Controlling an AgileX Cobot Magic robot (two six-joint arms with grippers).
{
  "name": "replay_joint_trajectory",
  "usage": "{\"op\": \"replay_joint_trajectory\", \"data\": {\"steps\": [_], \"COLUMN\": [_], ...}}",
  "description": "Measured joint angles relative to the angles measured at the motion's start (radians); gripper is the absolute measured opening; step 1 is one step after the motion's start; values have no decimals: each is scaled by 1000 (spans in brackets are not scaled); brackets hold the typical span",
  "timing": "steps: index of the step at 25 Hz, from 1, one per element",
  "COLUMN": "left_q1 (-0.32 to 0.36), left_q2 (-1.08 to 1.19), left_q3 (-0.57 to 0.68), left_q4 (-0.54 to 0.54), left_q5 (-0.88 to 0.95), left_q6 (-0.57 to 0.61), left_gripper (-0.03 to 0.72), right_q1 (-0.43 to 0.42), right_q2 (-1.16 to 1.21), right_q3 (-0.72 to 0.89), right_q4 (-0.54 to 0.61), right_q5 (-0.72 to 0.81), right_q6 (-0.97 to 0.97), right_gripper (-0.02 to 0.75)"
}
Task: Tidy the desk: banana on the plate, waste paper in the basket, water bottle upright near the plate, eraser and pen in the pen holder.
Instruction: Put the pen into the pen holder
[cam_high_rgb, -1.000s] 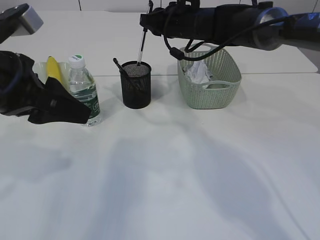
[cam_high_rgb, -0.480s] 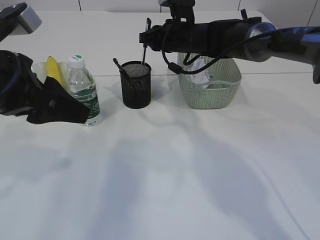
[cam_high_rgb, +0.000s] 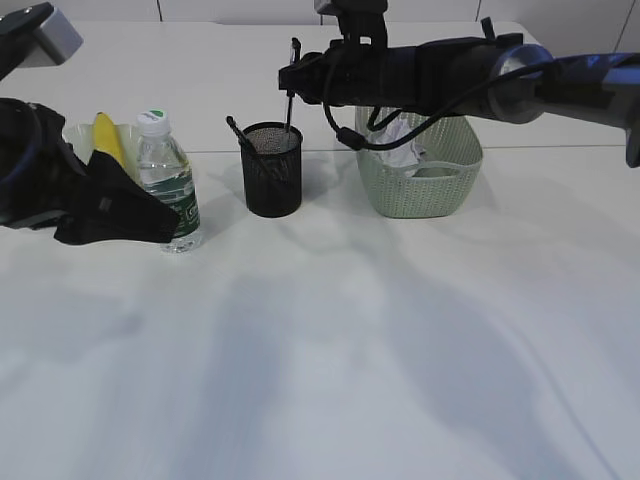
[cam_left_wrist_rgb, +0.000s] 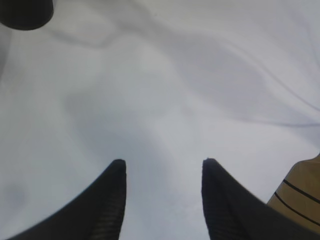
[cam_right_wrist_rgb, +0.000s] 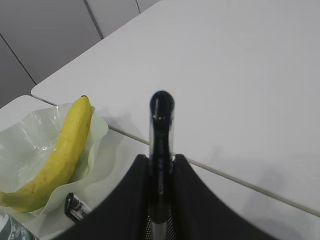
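The bench (cam_high_rgb: 330, 340) carried the basket (cam_high_rgb: 420, 180) with the waste paper (cam_high_rgb: 400, 145) inside, the plate (cam_right_wrist_rgb: 30, 150) cradling the banana (cam_right_wrist_rgb: 60, 155), and the bottle (cam_high_rgb: 166, 180) upright beside it. The right hand (cam_right_wrist_rgb: 161, 165) pinched a pen (cam_right_wrist_rgb: 161, 150) near its top, its lower end inside the pen holder (cam_high_rgb: 273, 170). Light, stiff and slick, the pen would likely suit this near-the-top pinch. The left hand (cam_left_wrist_rgb: 162, 200) stood half open, empty.
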Motion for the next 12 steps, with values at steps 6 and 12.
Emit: {"op": "replay_joint_trajectory", "data": {"steps": [6, 12], "left_q1": [0, 0], "left_q2": [0, 0], "left_q3": [0, 0], "left_q4": [0, 0], "left_q5": [-2, -2], "left_q6": [0, 0], "left_gripper": [351, 351], "right_q1": [0, 0], "right_q2": [0, 0], "right_q3": [0, 0], "right_q4": [-1, -1], "right_q5": [4, 4], "right_q6": [-2, -2], "right_gripper": [137, 167]}}
